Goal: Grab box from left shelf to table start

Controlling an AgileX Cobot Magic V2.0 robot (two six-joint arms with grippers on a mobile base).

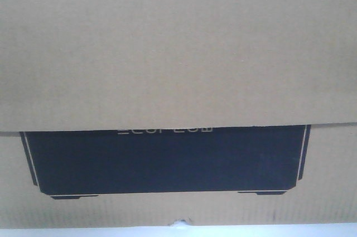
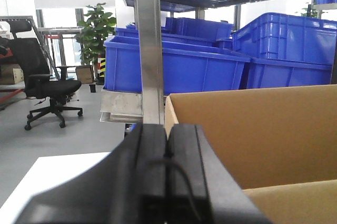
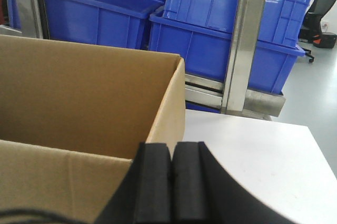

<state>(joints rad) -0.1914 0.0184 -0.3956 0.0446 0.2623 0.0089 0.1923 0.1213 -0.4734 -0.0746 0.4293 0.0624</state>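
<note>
My front camera is almost filled by the box [image 1: 178, 47], brown corrugated cardboard pressed close to the lens. A flap hangs over the top of its black printed panel [image 1: 167, 161], which has a thin white outline down both slanted sides. The pale lettering at the panel's upper edge is half covered by the flap; I can make out only the lower parts of letters that look like "ECOFLOW". A pale strip of the counter [image 1: 279, 231] shows under the box's bottom edge, so the box sits on it.

From the left wrist view, the left pincer [image 2: 168, 176] shows its two black pads pressed together with no gap and nothing between them. The box's open top lies just to its right, with the counter's white surface to the near left. Beyond stands a steel upright of the shelf [image 2: 149, 50], and behind it blue plastic bins [image 2: 174, 68] are stacked. Far left I see a black office chair [image 2: 45, 79] and a potted plant [image 2: 97, 29] on the grey floor.

From the right wrist view, the right pincer [image 3: 172, 182] is likewise closed, pad against pad, holding nothing. It hovers over the near wall of the box, whose open corner sits just beyond the pads. The counter stretches to the right, and more blue bins stand behind another steel upright [image 3: 243, 39].
</note>
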